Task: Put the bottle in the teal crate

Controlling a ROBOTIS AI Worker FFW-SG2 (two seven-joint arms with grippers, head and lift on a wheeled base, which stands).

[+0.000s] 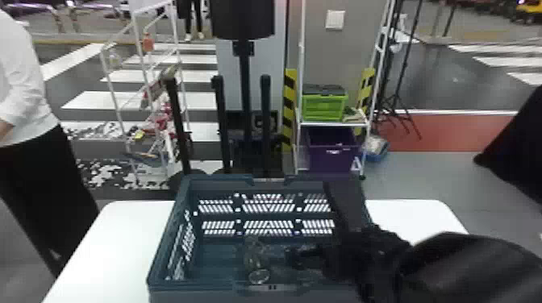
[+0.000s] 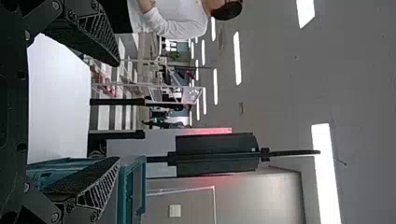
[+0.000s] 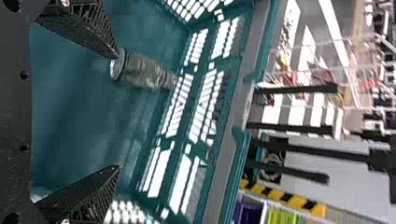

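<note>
The teal crate [image 1: 161,258] stands on the white table. Inside it, the clear bottle [image 1: 255,260] lies with its round base toward the robot. From the right, my right gripper [image 1: 296,258] reaches down into the crate, to the right of the bottle. In the right wrist view the bottle [image 3: 144,72] has its base beside one fingertip of my right gripper [image 3: 116,112], which is open with nothing between its fingers; whether that tip touches it I cannot tell. My left gripper [image 2: 117,112] is open and empty near the crate [image 2: 133,186].
White table [image 1: 109,241] surface extends on both sides of the crate. Behind are a dark stand [image 1: 244,80], a white rack [image 1: 117,96] at left, and a shelf with a green crate [image 1: 324,106] above a purple bin [image 1: 332,151]. A person stands at the left.
</note>
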